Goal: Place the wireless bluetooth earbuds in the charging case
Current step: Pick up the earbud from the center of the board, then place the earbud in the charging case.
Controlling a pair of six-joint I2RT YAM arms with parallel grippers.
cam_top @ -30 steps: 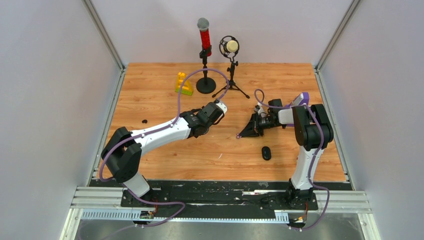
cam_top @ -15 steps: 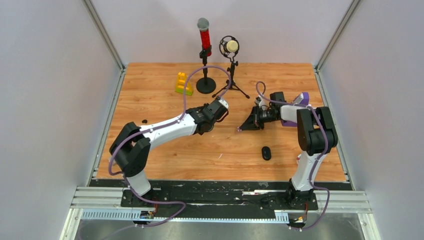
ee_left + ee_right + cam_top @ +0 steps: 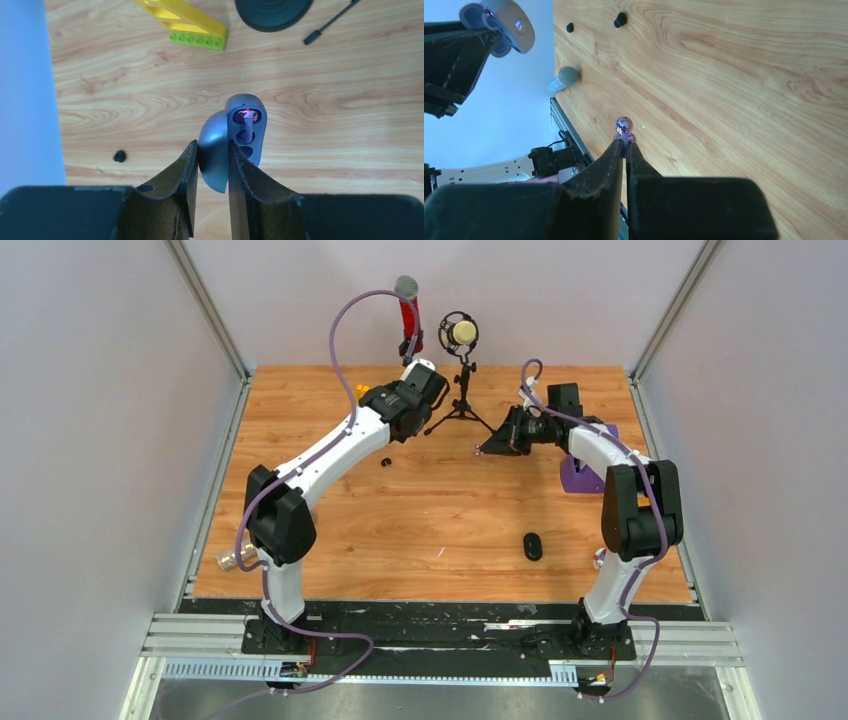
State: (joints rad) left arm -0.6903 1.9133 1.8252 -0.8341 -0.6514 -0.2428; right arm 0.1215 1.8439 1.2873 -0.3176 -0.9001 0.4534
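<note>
The wooden table [image 3: 450, 520] is filling the middle of the overhead view. The left arm [image 3: 330, 455] is stretching up toward the upper centre. The right arm [image 3: 600, 450] is bending over toward it from the right. At the top centre, a red microphone [image 3: 409, 310] and a round microphone [image 3: 460, 333] are standing on their stands. A yellow and green brick [image 3: 185, 22] is lying at the top of the left wrist view.

The left gripper [image 3: 212, 150] is clamping the open lid of the grey charging case [image 3: 247, 130] and holding it above the wood, in the middle of that view. The case body's long axis is running up and down the frame, leaning slightly, with its sockets facing the camera. A red light is glowing in the upper socket, where a purplish shape is sitting. The lid is swinging out to the lower left.

The right gripper [image 3: 625, 145] is pinching the stem of a purple earbud [image 3: 624, 125] at the centre of the right wrist view. The bud's long axis is lying in line with the fingers, and its shiny round head is pointing away from them. Two black earbuds [image 3: 620, 19] are lying apart on the wood at the upper left.
</note>
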